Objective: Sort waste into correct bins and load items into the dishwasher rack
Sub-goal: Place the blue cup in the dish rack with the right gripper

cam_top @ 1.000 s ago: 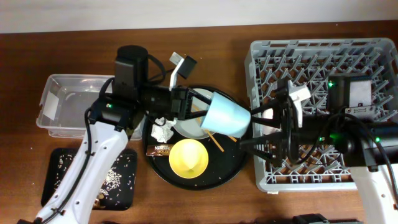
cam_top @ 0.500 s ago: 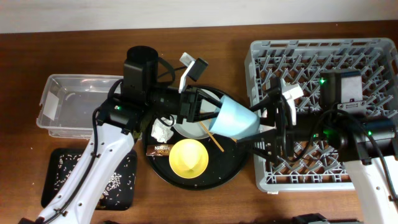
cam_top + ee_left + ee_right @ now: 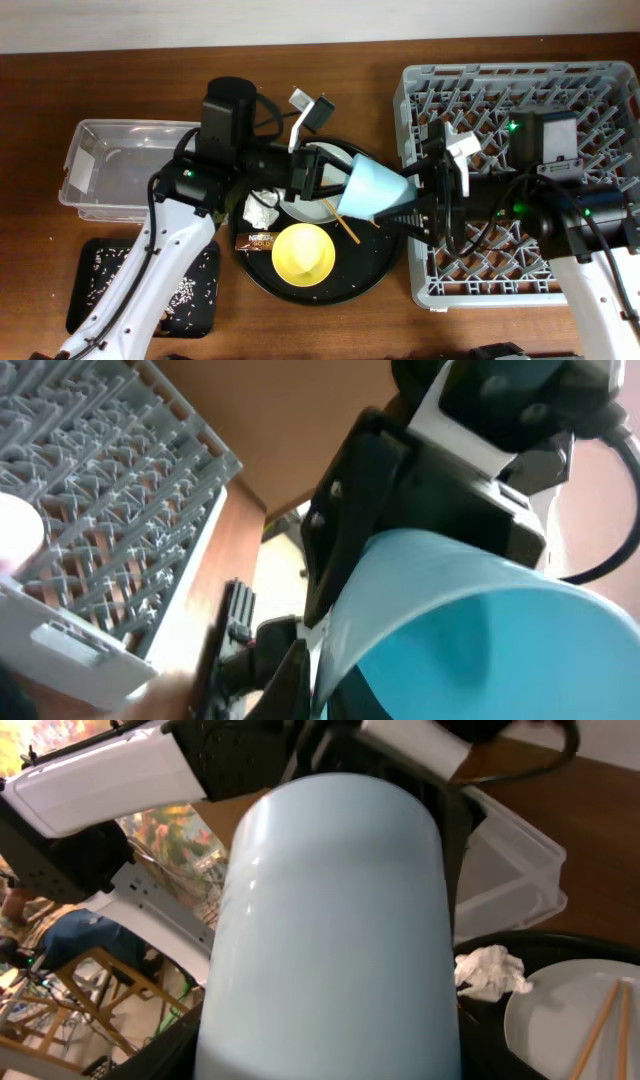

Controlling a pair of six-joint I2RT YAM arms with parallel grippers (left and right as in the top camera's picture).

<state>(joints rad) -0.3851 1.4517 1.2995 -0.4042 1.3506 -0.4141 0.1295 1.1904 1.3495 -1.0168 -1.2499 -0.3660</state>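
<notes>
The blue cup hangs on its side above the round black tray, between both arms. My left gripper is shut on its rim, which shows in the left wrist view. My right gripper grips its base end, with a finger against each side in the right wrist view. The yellow bowl, grey-white plate, chopsticks, white napkin and brown wrapper lie on the tray. The grey rack stands at the right. The pink cup is partly in view in the rack.
The round black tray sits mid-table against the rack's left wall. The clear tub is at the left. The flat black tray with rice-like crumbs lies below it. My right arm lies across the rack.
My right gripper moved left from the rack's edge and closed around the cup's base. My left gripper, holding the cup, shifted slightly right to meet it.
</notes>
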